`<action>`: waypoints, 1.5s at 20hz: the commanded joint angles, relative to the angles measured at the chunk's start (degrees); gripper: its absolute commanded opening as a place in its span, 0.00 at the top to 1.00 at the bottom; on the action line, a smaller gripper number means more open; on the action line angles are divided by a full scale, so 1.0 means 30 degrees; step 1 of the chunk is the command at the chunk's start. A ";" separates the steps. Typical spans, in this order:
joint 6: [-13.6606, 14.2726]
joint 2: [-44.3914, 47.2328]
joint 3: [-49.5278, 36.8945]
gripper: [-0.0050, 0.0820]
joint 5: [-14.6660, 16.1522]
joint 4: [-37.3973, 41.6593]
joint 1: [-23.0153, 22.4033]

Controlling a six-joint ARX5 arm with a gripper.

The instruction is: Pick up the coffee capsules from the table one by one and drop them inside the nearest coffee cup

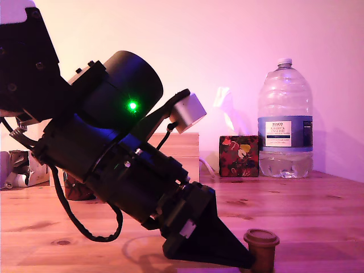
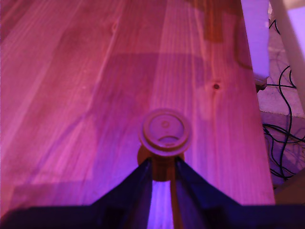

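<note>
Pincer [image 2: 163, 168]: down at the table, its two dark fingers just short of the capsule's body, not around it.
Capsule [image 1: 261, 245]: brown, upright, wide flat rim on top, standing on the table [image 1: 318, 210] near its front edge, right in the exterior view.
Behind: floral box [image 1: 239, 156] beside a water bottle [image 1: 285, 122], far right.
</note>
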 commanded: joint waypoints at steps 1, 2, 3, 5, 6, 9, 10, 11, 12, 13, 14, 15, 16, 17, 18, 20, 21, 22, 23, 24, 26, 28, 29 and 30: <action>-0.0255 -0.0605 -0.0087 0.83 -0.0102 -0.0080 0.0146; -0.0270 -0.0590 -0.0073 0.83 -0.0109 -0.0102 0.0138; -0.0291 -0.0583 -0.0073 0.83 -0.0117 -0.0102 0.0066; -0.0291 -0.0583 -0.0058 0.83 -0.0124 -0.0066 -0.0058; -0.0291 -0.0583 -0.0058 0.83 -0.0124 -0.0066 -0.0051; -0.0350 -0.0583 -0.0066 0.83 -0.0124 -0.0313 -0.0073; -0.0379 -0.0583 -0.0066 0.80 -0.0117 -0.0503 -0.0073; -0.0379 -0.0583 -0.0087 0.74 -0.0124 -0.0794 -0.0073; -0.0386 -0.0583 -0.0204 0.61 -0.0124 -0.0765 -0.0073; -0.0386 -0.0583 -0.0342 0.43 -0.0131 -0.0670 -0.0073; -0.0430 -0.0583 -0.0466 0.30 -0.0138 -0.0525 -0.0066; -0.0459 -0.0583 -0.0539 0.24 -0.0189 -0.0291 -0.0066; -0.0503 -0.0568 -0.0590 0.24 -0.0204 0.0036 -0.0044; -0.0539 -0.0510 -0.0619 0.24 -0.0197 0.0401 -0.0051; -0.0656 -0.0342 -0.0641 0.24 -0.0189 0.0984 -0.0051; -0.0685 -0.0058 -0.0641 0.24 -0.0197 0.1661 -0.0051; -0.0685 -0.0022 -0.0641 0.24 -0.0204 0.1872 -0.0051; -0.0678 -0.0007 -0.0641 0.24 -0.0204 0.1909 -0.0051; -0.0678 -0.0007 -0.0641 0.24 -0.0204 0.1953 -0.0058; -0.0634 -0.0007 -0.0641 0.24 -0.0204 0.1953 -0.0109; -0.0554 0.0007 -0.0590 0.25 -0.0248 0.1916 -0.0197; -0.0539 0.0146 -0.0423 0.25 -0.0350 0.1836 -0.0248; -0.0503 0.0328 -0.0182 0.25 -0.0408 0.1537 -0.0357; -0.0474 0.0386 0.0160 0.25 -0.0452 0.0838 -0.0415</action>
